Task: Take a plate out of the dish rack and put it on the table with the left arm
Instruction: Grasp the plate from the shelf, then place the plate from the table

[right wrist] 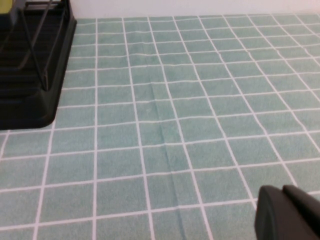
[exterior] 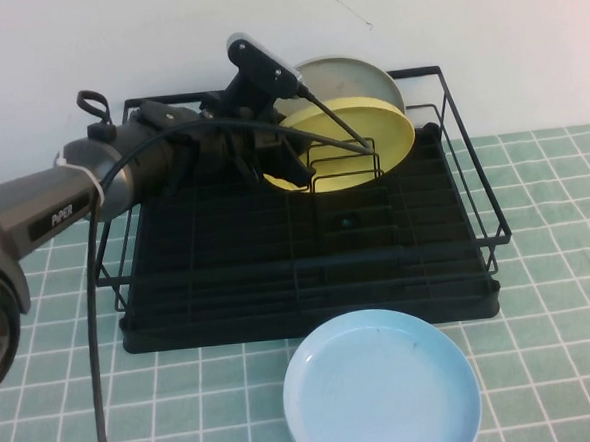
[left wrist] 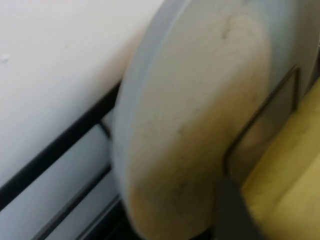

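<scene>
The pale yellow plate [exterior: 370, 141] stands on edge in the small upright holder [exterior: 344, 166] at the back of the black dish rack [exterior: 311, 320]. My left arm reaches in from the left, and my left gripper [exterior: 287, 166] is at the plate's left rim. In the left wrist view the yellow plate [left wrist: 292, 170] fills one corner, close up, with a holder wire [left wrist: 260, 117] beside it. My right gripper [right wrist: 287, 210] hangs shut and holds nothing, low over the green tiled table [right wrist: 165, 115], beside the rack's corner [right wrist: 30, 100].
A grey-white plate [exterior: 351, 77] stands right behind the yellow one, also large in the left wrist view as the grey-white plate [left wrist: 200, 115]. A light blue plate [exterior: 380, 386] lies flat on the tiles in front of the rack. A white wall runs behind.
</scene>
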`<state>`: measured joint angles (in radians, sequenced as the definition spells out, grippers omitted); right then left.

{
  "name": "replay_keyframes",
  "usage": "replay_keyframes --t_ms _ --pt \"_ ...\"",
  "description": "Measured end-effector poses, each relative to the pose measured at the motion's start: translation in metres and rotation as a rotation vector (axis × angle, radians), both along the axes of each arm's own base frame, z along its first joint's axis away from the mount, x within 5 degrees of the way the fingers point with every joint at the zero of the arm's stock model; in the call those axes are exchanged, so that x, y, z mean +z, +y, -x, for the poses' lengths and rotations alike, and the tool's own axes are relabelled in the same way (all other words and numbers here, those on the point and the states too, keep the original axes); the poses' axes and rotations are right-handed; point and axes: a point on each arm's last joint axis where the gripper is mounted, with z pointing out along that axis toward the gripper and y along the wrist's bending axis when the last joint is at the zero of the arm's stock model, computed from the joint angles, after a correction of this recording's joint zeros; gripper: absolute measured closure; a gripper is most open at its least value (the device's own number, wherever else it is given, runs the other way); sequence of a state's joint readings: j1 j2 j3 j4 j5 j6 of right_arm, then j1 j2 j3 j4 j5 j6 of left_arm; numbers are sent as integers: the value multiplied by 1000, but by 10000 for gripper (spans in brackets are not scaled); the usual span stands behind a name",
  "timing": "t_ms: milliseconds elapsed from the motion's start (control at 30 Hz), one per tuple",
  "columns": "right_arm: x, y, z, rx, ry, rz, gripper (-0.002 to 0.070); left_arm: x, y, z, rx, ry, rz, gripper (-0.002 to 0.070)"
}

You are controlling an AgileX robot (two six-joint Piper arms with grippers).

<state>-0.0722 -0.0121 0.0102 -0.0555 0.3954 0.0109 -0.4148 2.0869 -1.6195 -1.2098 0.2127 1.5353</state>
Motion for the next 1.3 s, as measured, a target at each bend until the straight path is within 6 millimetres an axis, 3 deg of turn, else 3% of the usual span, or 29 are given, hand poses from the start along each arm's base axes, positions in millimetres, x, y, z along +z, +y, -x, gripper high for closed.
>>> replay_keyframes --t_ms 33,67,100,367,500,533,633,733,933,1067,1200,1300 --pt "0 0 0 0 0 0 678 0 0 0 7 2 4 351" --pt "0 0 0 0 0 0 678 0 1 -2 27 3 19 482" --pt "0 0 0 0 0 0 678 2 2 -3 33 -5 20 532" --pt "0 0 0 0 0 0 678 23 2 2 -2 -39 38 545" --pt "0 0 0 0 0 0 678 63 6 16 -37 -110 56 554" --pt "0 0 0 0 0 0 678 76 8 22 -45 -119 80 585" --pt "0 0 0 0 0 0 678 112 12 43 -98 -159 98 586" --pt "0 0 0 0 0 0 678 152 18 71 -154 -183 115 586" --pt "0 0 0 0 0 0 678 205 36 130 -231 -89 169 586" --pt "0 0 0 0 0 0 678 213 46 164 -247 134 164 586" --pt "0 0 0 0 0 0 678 197 50 183 -255 450 99 586" --pt "0 0 0 0 0 0 678 179 51 184 -204 633 68 586"
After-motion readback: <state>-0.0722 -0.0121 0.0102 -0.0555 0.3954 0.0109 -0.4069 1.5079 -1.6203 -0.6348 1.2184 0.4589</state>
